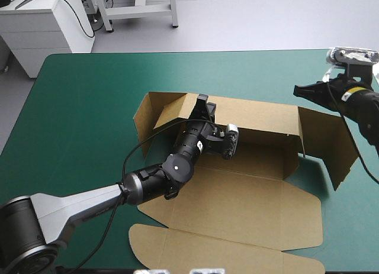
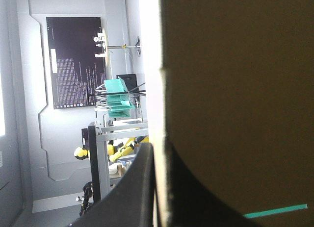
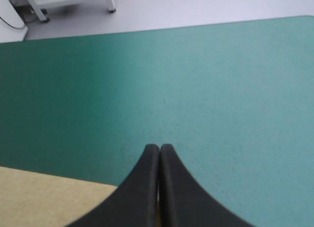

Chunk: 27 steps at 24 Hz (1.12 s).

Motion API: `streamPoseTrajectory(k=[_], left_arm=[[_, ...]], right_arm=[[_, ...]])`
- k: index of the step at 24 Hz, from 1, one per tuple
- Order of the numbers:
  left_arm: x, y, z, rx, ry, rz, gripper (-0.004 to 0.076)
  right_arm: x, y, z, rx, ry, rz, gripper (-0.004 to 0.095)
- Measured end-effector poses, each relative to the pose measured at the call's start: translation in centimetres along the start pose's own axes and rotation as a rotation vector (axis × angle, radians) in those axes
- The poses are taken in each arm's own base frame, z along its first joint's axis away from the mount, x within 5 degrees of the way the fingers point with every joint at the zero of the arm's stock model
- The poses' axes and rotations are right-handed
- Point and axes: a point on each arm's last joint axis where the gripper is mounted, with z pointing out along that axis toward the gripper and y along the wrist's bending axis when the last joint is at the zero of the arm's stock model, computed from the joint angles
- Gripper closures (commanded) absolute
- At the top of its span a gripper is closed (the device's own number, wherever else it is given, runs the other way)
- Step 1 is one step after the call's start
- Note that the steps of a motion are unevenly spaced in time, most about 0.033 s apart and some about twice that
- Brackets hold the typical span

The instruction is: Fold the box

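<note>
Teal-green cover [image 1: 89, 108] lies bare ahead of the right gripper [image 3: 160, 147], its jaws pressed together, a corner of the box [image 1: 237, 197] just beside them. One box, two grippers. The left gripper [image 1: 202, 101] pinches the raised back wall [image 1: 260, 117] — board between its jaws — lid flat in front.

High view is bright w/ even overhead light & only soft shadows by the raised walls of the box [image 1: 237, 197] on the teal-green cover [image 1: 89, 108], left wrist view shows the box wall dark, backlit vs. a glaring pale strip behind, & in right wrist view the cover dims toward the box.
</note>
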Motion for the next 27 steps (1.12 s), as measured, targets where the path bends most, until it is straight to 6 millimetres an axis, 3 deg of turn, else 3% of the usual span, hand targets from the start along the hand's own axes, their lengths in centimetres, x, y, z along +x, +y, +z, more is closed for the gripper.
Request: streamPoseTrajectory(k=[3, 7, 18, 27], left_arm=[[0.0, 0.0, 0.0, 0.0, 0.001, 0.0, 0.0732], [0.0, 0.0, 0.0, -0.001, 0.002, 0.0, 0.0732], [0.0, 0.0, 0.0, 0.0, 0.003, 0.001, 0.0732], [0.1, 0.0, 0.0, -0.001, 0.006, 0.001, 0.0732]], right_arm=[[0.3, -0.5, 3.8, 0.061, 0.169, -0.003, 0.0928], [1.3, -0.8, 5.4, 0.099, 0.278, -0.017, 0.0928], [2.7, -3.3, 4.4, 0.076, 0.491, 0.012, 0.0928], [4.4, -1.8, 2.7, -0.115, 0.558, -0.001, 0.0928]])
